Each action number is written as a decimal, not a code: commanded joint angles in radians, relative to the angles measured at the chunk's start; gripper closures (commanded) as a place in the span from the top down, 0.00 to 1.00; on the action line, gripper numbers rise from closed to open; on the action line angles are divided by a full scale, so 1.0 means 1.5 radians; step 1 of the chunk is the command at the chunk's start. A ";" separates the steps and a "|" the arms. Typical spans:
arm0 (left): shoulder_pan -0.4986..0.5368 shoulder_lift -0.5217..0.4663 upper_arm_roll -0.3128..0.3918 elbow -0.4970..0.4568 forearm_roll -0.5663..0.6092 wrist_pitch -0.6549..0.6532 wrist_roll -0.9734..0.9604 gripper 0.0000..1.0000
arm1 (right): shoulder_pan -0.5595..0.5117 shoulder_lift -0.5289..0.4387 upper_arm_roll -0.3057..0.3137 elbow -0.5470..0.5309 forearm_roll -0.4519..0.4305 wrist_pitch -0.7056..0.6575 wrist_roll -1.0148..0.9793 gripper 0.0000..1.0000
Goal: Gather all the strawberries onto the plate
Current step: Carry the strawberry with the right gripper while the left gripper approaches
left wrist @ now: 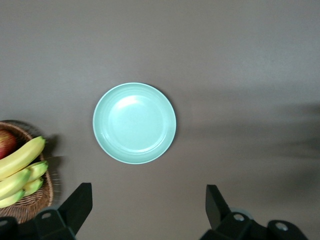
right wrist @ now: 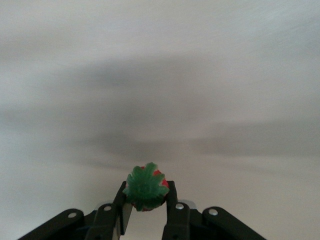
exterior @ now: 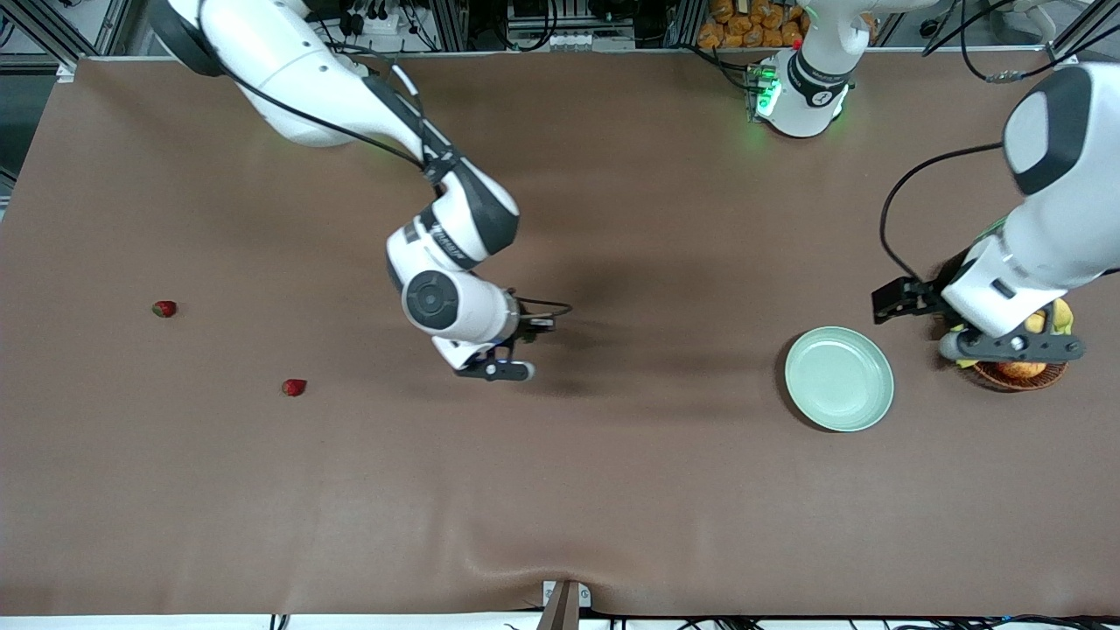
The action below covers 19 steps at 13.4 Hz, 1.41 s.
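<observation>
A brown mat covers the tabletop [exterior: 612, 490] edge to edge, rippled at the middle of the edge nearest the front camera; metal framing and cables run along the robots' side. Toward the right arm's end lie two strawberries: one strawberry [exterior: 164, 308] close to that end, the second strawberry [exterior: 294, 387] nearer the front camera, both with bare mat around them. The right tool [exterior: 503, 369] hangs over the mat's middle, pressed together on a third strawberry [right wrist: 146, 187], green cap toward the wrist camera. A broad bare stretch separates it from the plate [exterior: 838, 378], which holds nothing. Just beside the plate, over a wicker basket [exterior: 1019, 374] of bananas [left wrist: 20, 167] and an apple [left wrist: 6, 142], the moving left tool [left wrist: 147, 207] is spread wide.
</observation>
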 commanded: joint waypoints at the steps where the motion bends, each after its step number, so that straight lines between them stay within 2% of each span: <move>1: -0.011 0.012 0.001 0.004 -0.006 0.013 -0.008 1.00 | 0.038 0.072 -0.002 0.080 0.055 0.056 0.059 0.00; 4: -0.007 0.031 0.001 0.005 -0.008 0.021 -0.009 1.00 | 0.082 0.126 -0.002 0.130 0.132 0.132 0.106 0.00; 8: -0.014 0.059 0.000 0.004 -0.013 0.036 -0.011 1.00 | 0.115 0.175 -0.001 0.173 0.137 0.195 0.274 0.00; 11: -0.050 0.084 0.000 0.004 -0.014 0.053 -0.060 1.00 | 0.117 0.184 -0.004 0.181 0.136 0.196 0.401 0.00; 16: -0.089 0.121 0.001 -0.025 -0.014 0.117 -0.088 1.00 | 0.103 0.196 -0.018 0.180 0.135 0.196 0.432 0.00; 17: -0.095 0.127 0.001 -0.035 -0.014 0.135 -0.104 1.00 | 0.104 0.197 -0.031 0.180 0.135 0.196 0.433 0.10; 18: -0.108 0.129 0.001 -0.046 -0.013 0.142 -0.131 1.00 | 0.104 0.202 -0.032 0.180 0.135 0.196 0.434 0.12; 19: -0.122 0.130 0.001 -0.048 -0.009 0.147 -0.161 1.00 | 0.104 0.202 -0.032 0.180 0.135 0.196 0.436 0.27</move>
